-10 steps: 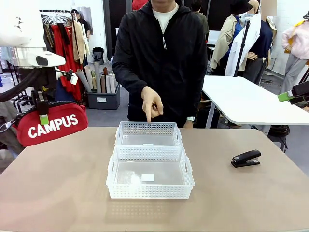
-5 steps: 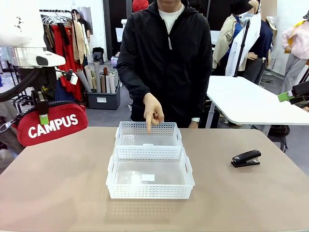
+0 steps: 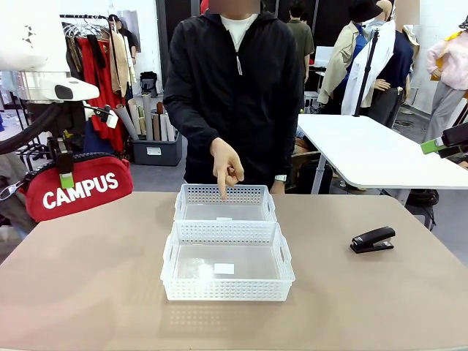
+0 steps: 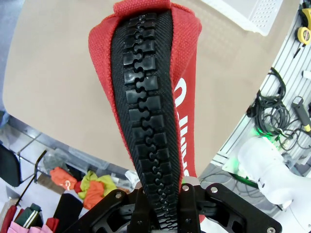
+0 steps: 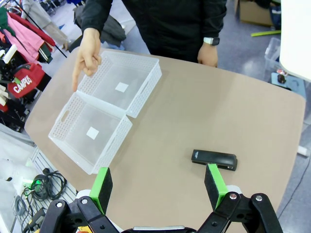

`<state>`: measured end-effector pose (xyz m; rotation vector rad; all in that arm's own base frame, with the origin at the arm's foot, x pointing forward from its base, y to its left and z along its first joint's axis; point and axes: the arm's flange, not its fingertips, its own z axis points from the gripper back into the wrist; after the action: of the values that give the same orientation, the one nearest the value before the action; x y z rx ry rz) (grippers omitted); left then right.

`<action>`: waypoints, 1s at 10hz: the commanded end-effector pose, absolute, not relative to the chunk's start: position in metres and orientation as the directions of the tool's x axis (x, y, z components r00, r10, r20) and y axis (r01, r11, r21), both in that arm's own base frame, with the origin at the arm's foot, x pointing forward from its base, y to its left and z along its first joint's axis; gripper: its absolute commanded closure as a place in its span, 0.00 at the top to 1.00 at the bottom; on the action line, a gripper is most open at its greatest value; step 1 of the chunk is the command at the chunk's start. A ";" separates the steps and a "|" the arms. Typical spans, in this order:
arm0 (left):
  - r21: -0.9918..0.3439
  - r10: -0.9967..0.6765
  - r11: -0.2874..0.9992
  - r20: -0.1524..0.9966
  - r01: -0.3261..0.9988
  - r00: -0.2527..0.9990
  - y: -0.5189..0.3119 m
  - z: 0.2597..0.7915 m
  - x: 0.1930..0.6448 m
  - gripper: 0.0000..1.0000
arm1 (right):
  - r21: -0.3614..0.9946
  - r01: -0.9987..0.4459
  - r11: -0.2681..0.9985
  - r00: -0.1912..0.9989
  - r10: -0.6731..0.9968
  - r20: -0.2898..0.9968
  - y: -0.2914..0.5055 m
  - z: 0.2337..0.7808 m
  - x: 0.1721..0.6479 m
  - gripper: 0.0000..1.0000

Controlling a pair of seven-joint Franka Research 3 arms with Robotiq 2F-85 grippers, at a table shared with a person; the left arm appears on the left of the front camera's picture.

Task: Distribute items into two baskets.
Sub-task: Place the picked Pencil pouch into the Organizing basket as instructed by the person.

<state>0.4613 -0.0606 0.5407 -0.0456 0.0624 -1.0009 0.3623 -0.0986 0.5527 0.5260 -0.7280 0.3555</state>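
"Two grippers; what is each doing?"

"The left gripper is clamped tight on the zipper edge of the red CAMPUS pouch, held in the air at the left side of the table. The right gripper stands spread wide, holding nothing."

"And the rest?"

"The black stapler lies right of the touching white baskets. The person's hand points a finger down at the far basket."
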 end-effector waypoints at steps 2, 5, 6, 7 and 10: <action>-0.066 -0.844 0.536 -0.032 0.842 0.535 -0.063 0.540 0.462 0.00 | 0.332 -0.495 0.803 0.683 0.124 0.720 -0.099 0.553 0.364 1.00; -0.047 -0.871 0.492 -0.022 0.869 0.492 -0.082 0.541 0.445 0.00 | 0.332 -0.495 0.803 0.683 0.124 0.720 -0.099 0.553 0.364 1.00; -0.044 -0.882 0.471 -0.022 0.881 0.471 -0.088 0.541 0.437 0.00 | 0.332 -0.495 0.803 0.683 0.124 0.720 -0.099 0.553 0.364 1.00; -0.047 -0.893 0.451 -0.018 0.892 0.450 -0.092 0.539 0.429 0.00 | 0.332 -0.495 0.803 0.683 0.124 0.720 -0.099 0.553 0.364 1.00; -0.046 -0.933 0.358 0.009 0.933 0.359 -0.118 0.535 0.403 0.00 | 0.332 -0.495 0.803 0.683 0.124 0.720 -0.099 0.553 0.364 1.00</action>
<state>0.4141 -0.1149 0.5388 -0.0320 0.0504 -1.1525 0.3623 -0.0987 0.5527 0.5258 -0.7280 0.3553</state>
